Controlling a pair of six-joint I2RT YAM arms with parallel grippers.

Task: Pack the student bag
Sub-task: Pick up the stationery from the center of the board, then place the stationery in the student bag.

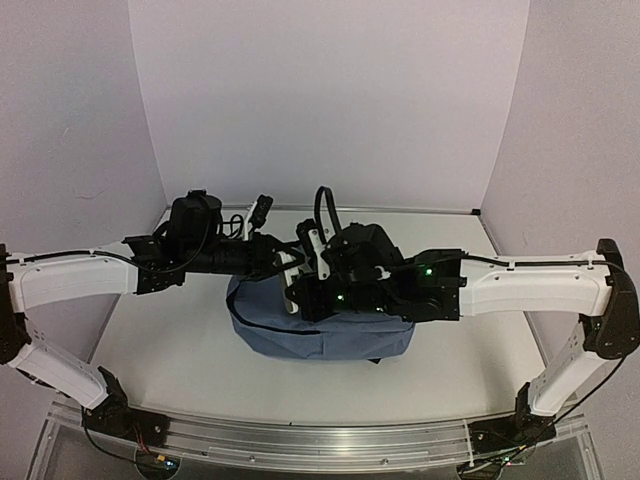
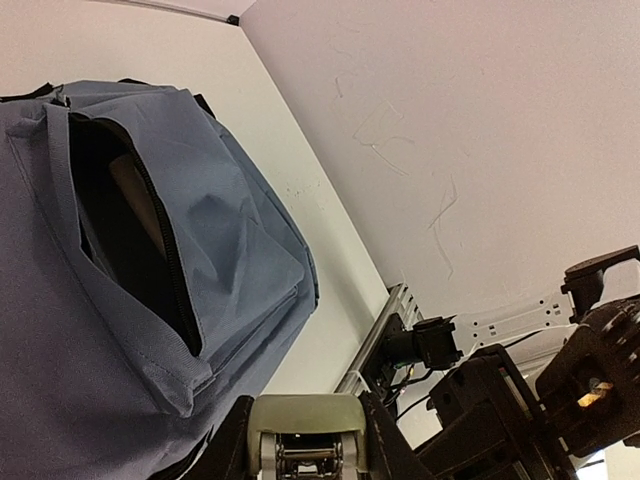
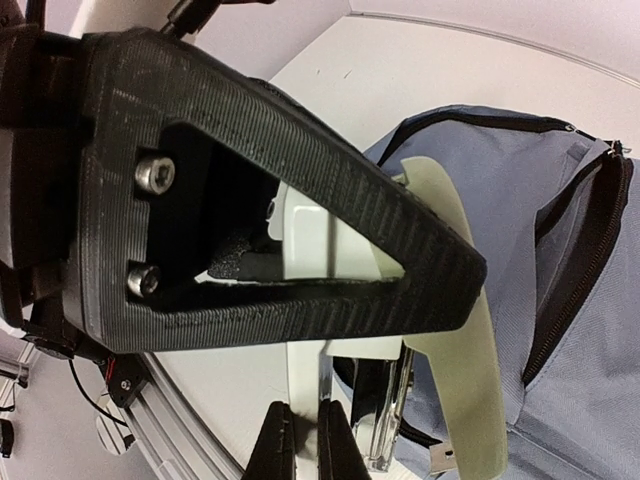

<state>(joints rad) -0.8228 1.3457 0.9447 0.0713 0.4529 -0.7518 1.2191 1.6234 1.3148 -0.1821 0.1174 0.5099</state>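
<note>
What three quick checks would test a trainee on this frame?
1. True or false: the student bag has its zip opening fully closed in the left wrist view.
2. Where does the bag lie on the table? A: mid-table, under both arms. B: hanging off the near edge. C: in the far right corner.
3. On the right arm, how do the jaws stand?

Key: 1 false, it gapes open; 2 A; 3 shut.
</note>
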